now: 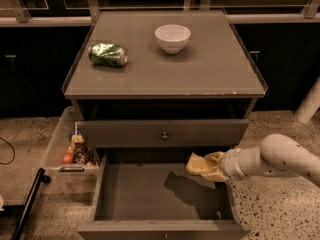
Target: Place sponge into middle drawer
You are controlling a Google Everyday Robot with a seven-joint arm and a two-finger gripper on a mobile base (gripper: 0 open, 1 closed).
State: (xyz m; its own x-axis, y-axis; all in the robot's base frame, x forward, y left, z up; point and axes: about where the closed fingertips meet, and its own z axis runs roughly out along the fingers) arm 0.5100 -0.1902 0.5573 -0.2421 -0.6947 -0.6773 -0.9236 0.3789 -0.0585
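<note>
1. Camera view: the tool (209,167) hangs over the right rear part of the middle drawer (135,196), just below the closed drawer front with the brass knob (164,135).
2. The tool is clamped on the sponge (196,163), which sticks out to the left of it, tilted and lifted clear of the drawer bottom. A dark shadow lies on the bottom beneath it.
3. Done, as far as can be judged: the middle drawer is pulled fully open, and the sponge is grasped and carried above it.
4. Left to do: lower the sponge a little, let it go onto the flat dark bottom and draw the arm back out. I judge the task near its end, with only the release missing.
5. The white bowl (172,37) and the green can (108,54) rest well apart on the tabletop (210,76), and neither has a part in the task.
</note>
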